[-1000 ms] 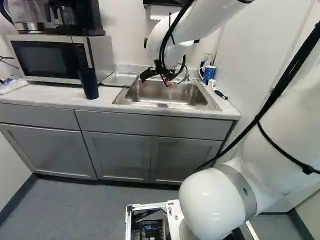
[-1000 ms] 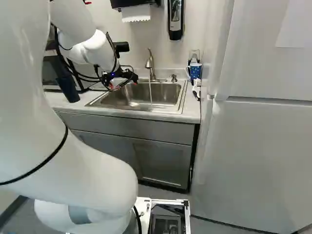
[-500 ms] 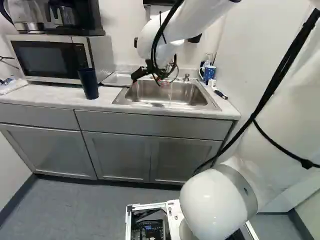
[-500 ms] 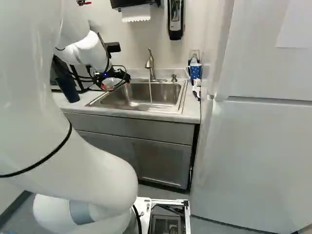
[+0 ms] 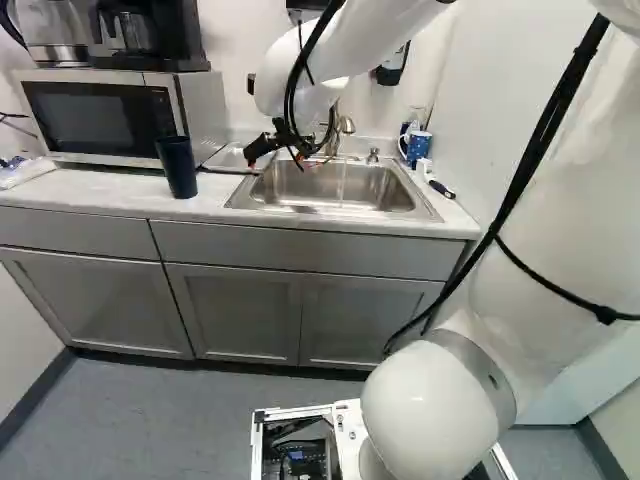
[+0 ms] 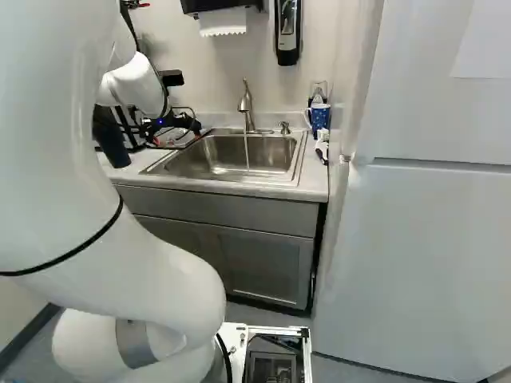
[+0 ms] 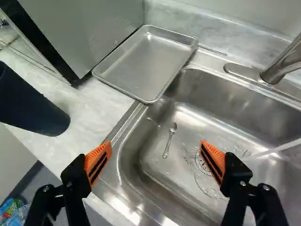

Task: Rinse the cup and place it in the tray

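Your arm has swung across since the earlier frames, carrying the black two-fingered gripper [image 5: 276, 161] with orange pads leftward in the left base view, away from the middle of the rectangular stainless-steel sink [image 5: 330, 208] and toward its tray-side edge; the base has not moved. In the wrist view you can see the gripper [image 7: 156, 147] spread wide with nothing held, one finger over the sink's basin and the other over its rim by the counter. The tall, dark blue, straight-sided cup [image 5: 177, 167] stands upright on the pale marbled counter [image 5: 110, 188], in front of the silver-and-black microwave [image 5: 105, 115] and well apart from the fingers. Ahead of your gripper, the shallow, rectangular metal tray [image 7: 141, 61] lies beside the microwave, one corner reaching to the sink's rim, and the cup is outside it. A thin stream of water [image 7: 277, 148] runs from the curved, brushed-metal faucet [image 6: 246, 102] into the basin. Down in there you have a small metal spoon [image 7: 169, 141] near the round drain [image 7: 202, 162]. The blue-and-white patterned mug [image 6: 319, 117] sits on the counter at the sink's far side from the tray, with a black-handled tool [image 5: 440, 188] lying near it.
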`<state>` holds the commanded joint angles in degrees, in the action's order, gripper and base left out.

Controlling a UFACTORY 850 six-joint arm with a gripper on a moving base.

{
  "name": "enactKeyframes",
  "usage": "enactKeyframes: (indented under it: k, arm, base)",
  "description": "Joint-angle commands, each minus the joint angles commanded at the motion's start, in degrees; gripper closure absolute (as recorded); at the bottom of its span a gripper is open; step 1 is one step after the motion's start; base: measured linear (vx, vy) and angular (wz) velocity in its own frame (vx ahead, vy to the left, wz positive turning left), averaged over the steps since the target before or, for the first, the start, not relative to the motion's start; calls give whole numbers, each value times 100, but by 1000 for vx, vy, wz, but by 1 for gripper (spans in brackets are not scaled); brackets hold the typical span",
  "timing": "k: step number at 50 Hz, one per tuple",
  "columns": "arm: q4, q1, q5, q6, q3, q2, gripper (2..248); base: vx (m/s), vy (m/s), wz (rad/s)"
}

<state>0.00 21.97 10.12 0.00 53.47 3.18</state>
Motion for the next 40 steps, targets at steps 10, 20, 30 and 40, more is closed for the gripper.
enactKeyframes:
  k: [10,20,30,40]
  arm:
    - [0,175,0,0,118,-120,3]
    - [0,345,0,0,245,-248,3]
    - [0,511,0,0,381,-382,3]
    - [0,684,0,0,487,-485,3]
  base:
    - [0,0,0]
    - [0,0,0]
    - [0,0,0]
    - [0,0,0]
